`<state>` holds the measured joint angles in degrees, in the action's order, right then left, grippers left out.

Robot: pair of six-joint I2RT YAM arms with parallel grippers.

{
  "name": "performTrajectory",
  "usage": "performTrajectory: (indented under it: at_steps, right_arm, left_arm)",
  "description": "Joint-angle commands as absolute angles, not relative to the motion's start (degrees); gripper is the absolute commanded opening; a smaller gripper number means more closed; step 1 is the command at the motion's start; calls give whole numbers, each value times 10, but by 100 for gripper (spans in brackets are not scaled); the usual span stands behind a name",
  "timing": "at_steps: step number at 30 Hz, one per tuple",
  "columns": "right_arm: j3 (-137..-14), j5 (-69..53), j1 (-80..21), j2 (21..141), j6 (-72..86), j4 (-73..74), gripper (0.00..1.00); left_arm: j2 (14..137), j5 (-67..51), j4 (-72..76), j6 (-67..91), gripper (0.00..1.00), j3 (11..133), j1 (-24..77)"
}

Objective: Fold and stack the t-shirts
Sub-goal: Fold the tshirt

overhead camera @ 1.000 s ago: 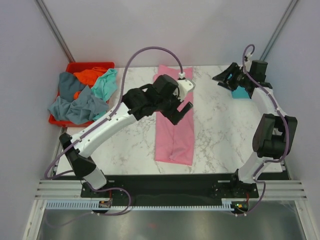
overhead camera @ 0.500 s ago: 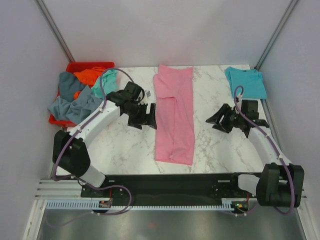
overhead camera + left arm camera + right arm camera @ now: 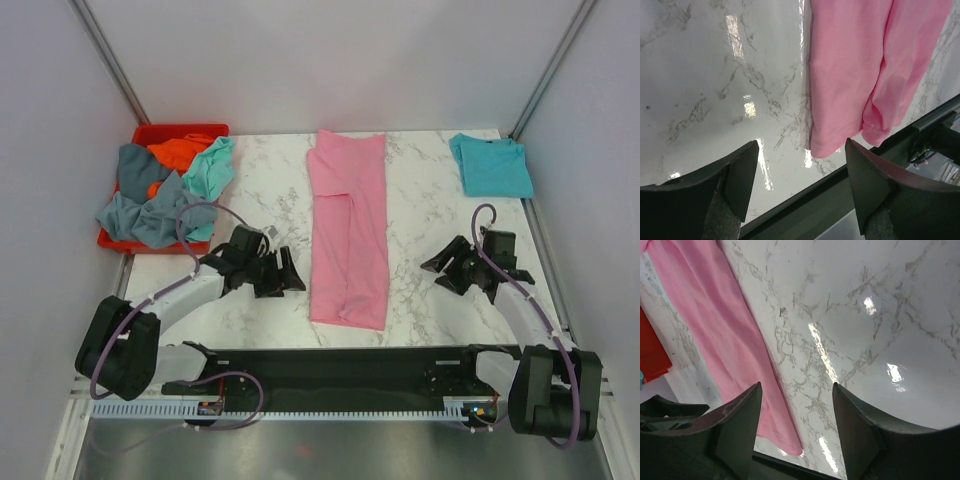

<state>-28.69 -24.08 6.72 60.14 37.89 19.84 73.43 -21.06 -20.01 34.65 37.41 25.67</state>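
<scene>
A pink t-shirt lies folded into a long strip down the middle of the marble table; its near end shows in the left wrist view and the right wrist view. A teal t-shirt lies folded flat at the back right. My left gripper hovers low just left of the pink strip's near end, open and holding nothing. To the right of the strip my right gripper faces it, also open and holding nothing.
A red bin at the back left holds grey-blue, orange and mint t-shirts, some spilling over its near rim. The table's black front rail runs just beyond the left fingertips.
Both arms drew back toward the near edge. The left came off the pink t-shirt to its left side. The right left the teal t-shirt at the back right corner.
</scene>
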Motion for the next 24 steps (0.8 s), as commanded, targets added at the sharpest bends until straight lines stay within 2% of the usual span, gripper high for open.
performTrajectory:
  at_steps: [1,6,10,14,20,24]
  right_arm:
    - [-277,-292,68,629,437,163,67]
    - [-263,-310,29,664,468,158,67]
    - [-252,-295,-46,659,470,166,66]
    - [-235,-261,-76,671,481,151,66]
    - [-236,-294,-134,750,517,87,65]
    - [-243,-299,-157,773,519,95,64]
  left_arm:
    - [721,-218,-51,404,77,332,251]
    - [708,-235,-45,426,77,295,244]
    - [716,-251,-34,446,79,274,245]
    - [735,-269,-26,458,73,278,246]
    - [766,-272,-18,469,72,284,257]
    - [774,-272,-35,474,69,292,273]
